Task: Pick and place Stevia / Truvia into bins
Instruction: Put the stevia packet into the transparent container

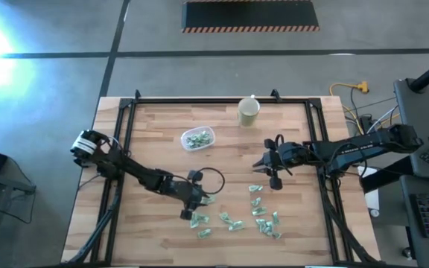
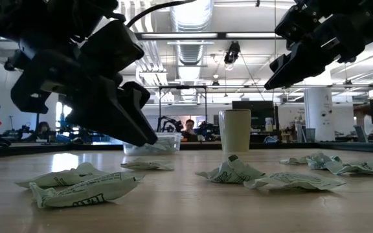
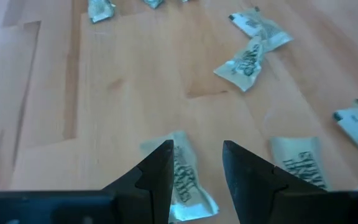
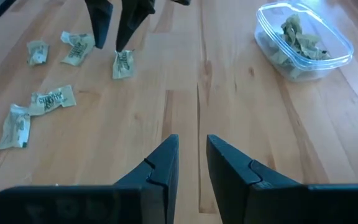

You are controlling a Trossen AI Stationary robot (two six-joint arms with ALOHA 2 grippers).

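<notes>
Left gripper [image 1: 198, 206] sits lower centre-left of high view, low over table [image 1: 155, 223], fingers parted w/ narrow gap, nothing held. In left wrist view, one sachet [image 3: 182, 180] lies on the wood right in the gap btwn its fingers [image 3: 160, 171]; whether tips touch it, can't tell. Clear tub [image 1: 197, 138], upper centre of high view, already has several sachets inside. Beige cup [image 1: 248, 112] upright just right of tub, near table's top edge. Loose Stevia sachets [image 1: 259, 212] scattered lower centre to lower right, approx a dozen. Right gripper [image 1: 272, 165] centre-right, raised above table, fingers narrowly apart, empty; in right wrist view it faces tub and left gripper.
</notes>
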